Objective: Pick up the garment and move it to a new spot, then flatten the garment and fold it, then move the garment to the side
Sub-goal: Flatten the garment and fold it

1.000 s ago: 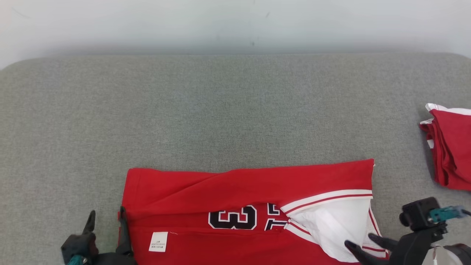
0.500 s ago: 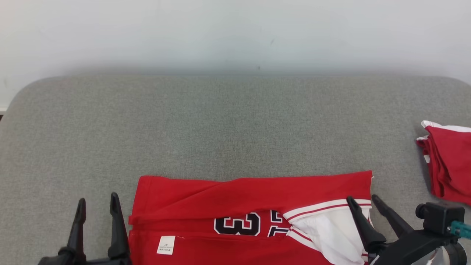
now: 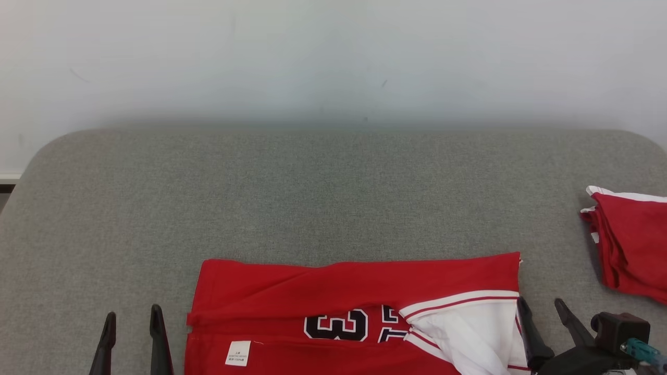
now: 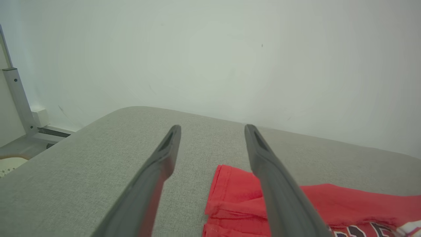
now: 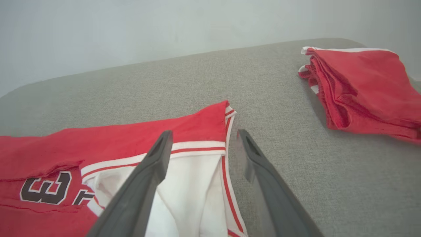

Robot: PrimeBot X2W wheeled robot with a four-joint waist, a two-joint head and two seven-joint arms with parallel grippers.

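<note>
Head camera looks down from above; both wrist cameras skim low, all sharing the garment (image 3: 338,281).

Bare tabletop (image 3: 333,198) is lying open beyond the jersey (image 3: 354,281); a folded pile (image 3: 630,239) is blocking the right edge.

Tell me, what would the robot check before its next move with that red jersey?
1. Left gripper open, holding nothing: ok.
2. Right gripper open, holding nothing: ok.
3. Red jersey lying on the grey surface, between the grippers: ok.
4. Fold tidy: not ok, white inside shows at its right end.
5. Jersey's near edge: cannot tell, cut off in the head view.
6. Folded red pile apart from the jersey: ok.
</note>
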